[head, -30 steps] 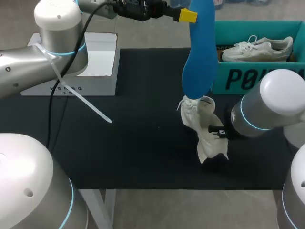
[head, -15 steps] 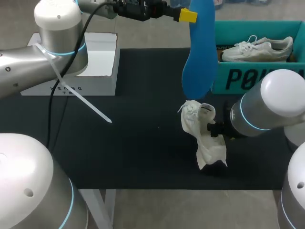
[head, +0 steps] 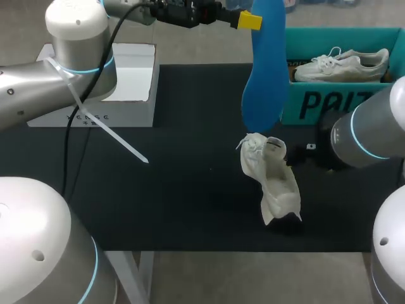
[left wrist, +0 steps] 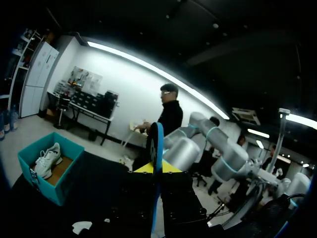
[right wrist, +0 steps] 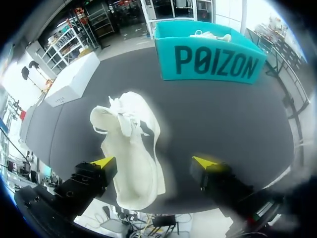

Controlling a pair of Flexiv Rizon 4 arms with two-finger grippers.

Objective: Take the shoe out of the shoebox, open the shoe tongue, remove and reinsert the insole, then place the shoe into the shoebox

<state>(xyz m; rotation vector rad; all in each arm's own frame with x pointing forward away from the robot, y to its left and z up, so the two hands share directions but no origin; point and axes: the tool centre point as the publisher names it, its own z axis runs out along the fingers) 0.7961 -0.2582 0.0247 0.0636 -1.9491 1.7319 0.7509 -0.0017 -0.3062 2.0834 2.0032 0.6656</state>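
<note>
Overhead, left fingers (head: 250, 21) pinch the blue insole (head: 266, 76); right fingers (right wrist: 104, 162) spread wide near shoe (right wrist: 132, 144).

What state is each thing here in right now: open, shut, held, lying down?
Left gripper: shut on the blue insole.
Blue insole: out of the shoe, hanging above the table.
Right gripper: open, gripping nothing.
White shoe: lying on the mat, not gripped.
Teal shoebox: open.
Second shoe: lying inside the shoebox.
</note>
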